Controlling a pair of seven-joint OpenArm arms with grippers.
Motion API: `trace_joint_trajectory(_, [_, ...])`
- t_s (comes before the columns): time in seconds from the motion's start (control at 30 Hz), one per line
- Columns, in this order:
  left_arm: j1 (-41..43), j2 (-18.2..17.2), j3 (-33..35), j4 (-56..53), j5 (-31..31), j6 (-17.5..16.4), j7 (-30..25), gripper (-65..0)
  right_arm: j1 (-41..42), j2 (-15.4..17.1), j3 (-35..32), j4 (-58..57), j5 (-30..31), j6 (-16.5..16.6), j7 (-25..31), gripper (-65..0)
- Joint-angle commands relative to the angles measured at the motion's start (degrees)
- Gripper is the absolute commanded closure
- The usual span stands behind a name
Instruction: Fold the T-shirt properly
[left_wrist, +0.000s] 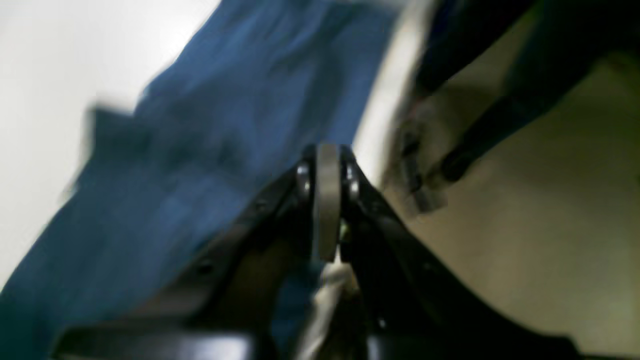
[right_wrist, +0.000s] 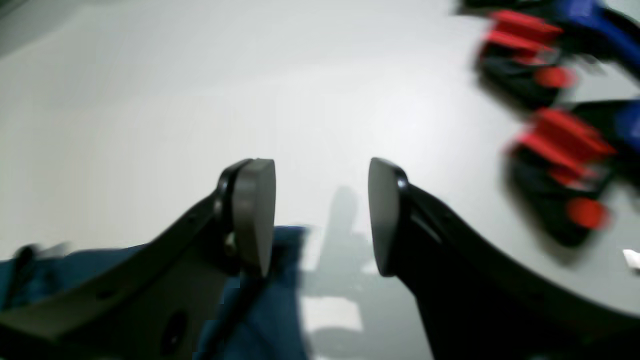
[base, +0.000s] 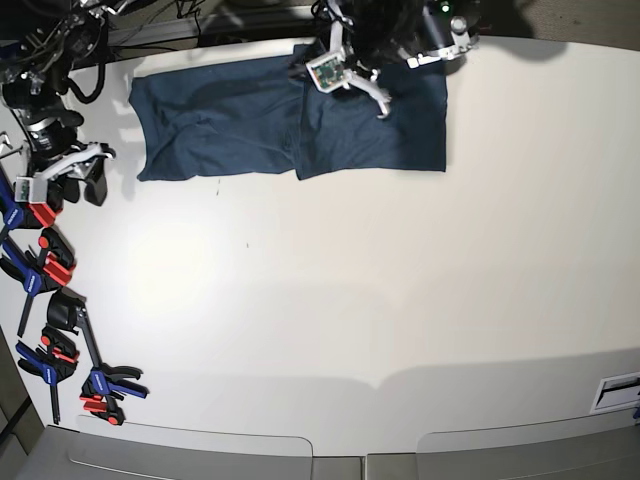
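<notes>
Clamps (base: 50, 270) lay along the counter's (base: 400, 300) nine o'clock edge. Toward twelve, the T-shirt (base: 230, 125) lay spread flat; left claw (left_wrist: 327, 200) pinched tight, empty, right claw (right_wrist: 322, 215) half open.

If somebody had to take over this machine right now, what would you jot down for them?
Left gripper: shut, over the T-shirt; whether it pinches cloth is too blurred to tell.
Right gripper: open, empty, at the table's edge near the clamps.
T-shirt: lies along the table's far edge, flattened into a long band, one part overlapping the other near the middle.
Done: some folding seems begun.
Left: finishing the folds into a neat, compact bundle.
</notes>
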Motion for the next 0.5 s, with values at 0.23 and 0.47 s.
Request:
trace_joint_trajectory(0.23, [-0.1,0.2,0.0,1.2,23.6,25.3,-1.6,0.0,0.5,7.3,0.3,-1.0,-2.9,-1.7,3.0,-27.8])
trace_joint_trajectory(0.47, [-1.8,-2.9,-5.3,1.2,31.4,33.7,-1.6,0.0,0.5,12.3,0.3,-11.7,-1.8,-1.7,3.9,-37.1])
